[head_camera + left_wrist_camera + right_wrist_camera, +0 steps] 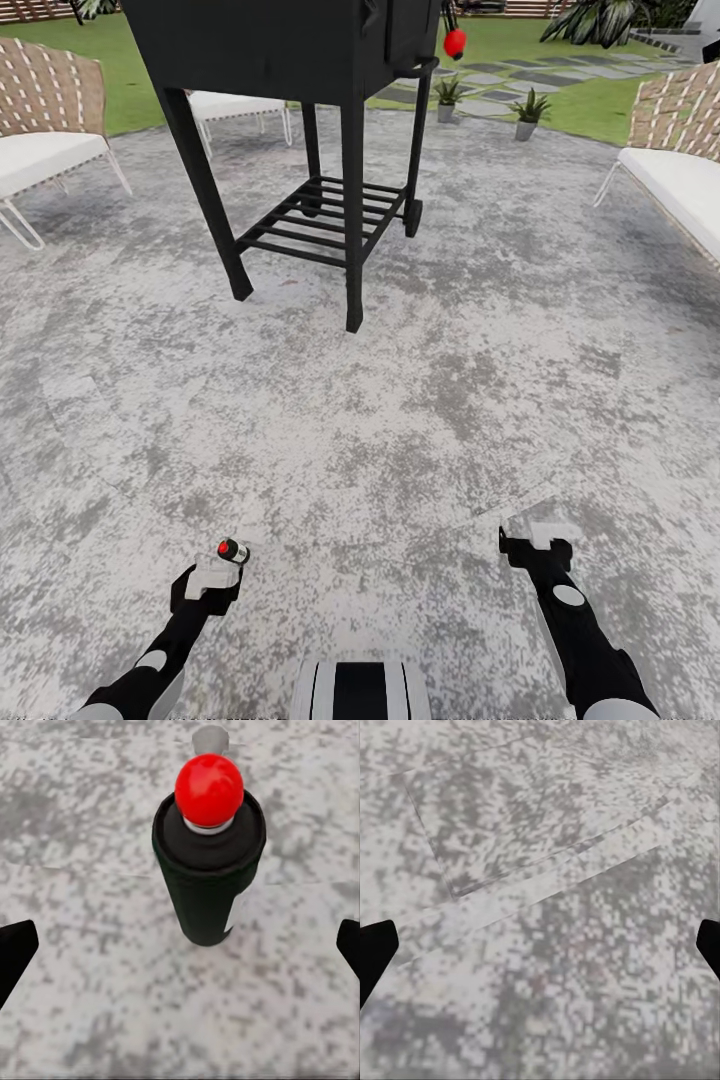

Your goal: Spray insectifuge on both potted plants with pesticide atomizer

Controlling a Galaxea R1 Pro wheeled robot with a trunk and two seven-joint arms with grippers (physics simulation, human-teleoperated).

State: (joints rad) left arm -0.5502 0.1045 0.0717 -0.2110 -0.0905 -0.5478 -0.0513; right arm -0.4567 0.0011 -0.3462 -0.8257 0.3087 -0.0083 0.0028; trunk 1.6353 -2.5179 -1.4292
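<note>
Left chair: a wicker chair (45, 110) with a white cushion stood at the far left edge of the patio (400, 400), lawn (120, 60) behind it.
My left gripper: my left gripper (212, 580) hung low over the mottled grey paving. In the left wrist view my two black fingertips (15, 954) sat far apart at the picture's edges, spread wide and touching nothing.
Pesticide atomizer: the pesticide atomizer (232, 551) showed right at the tip of my left gripper in the head view. In the left wrist view the dark bottle (206, 881), with its red ball top and a sliver of white label, lay between my spread fingers, apart from both. My gripper was not holding it.
Grill: the black grill (300, 120) stood ahead on the patio, a red knob (455, 42) at its right side.
Potted plants: the two potted plants (447, 97) (528, 112) stood well beyond the grill at the lawn's edge, near the stepping stones (520, 80).
My right gripper: my right gripper (535, 545) hung over bare paving, its black fingertips (375, 956) spread wide with nothing between them.
Right chair: a second wicker chair (675, 150) stood at the far right.
</note>
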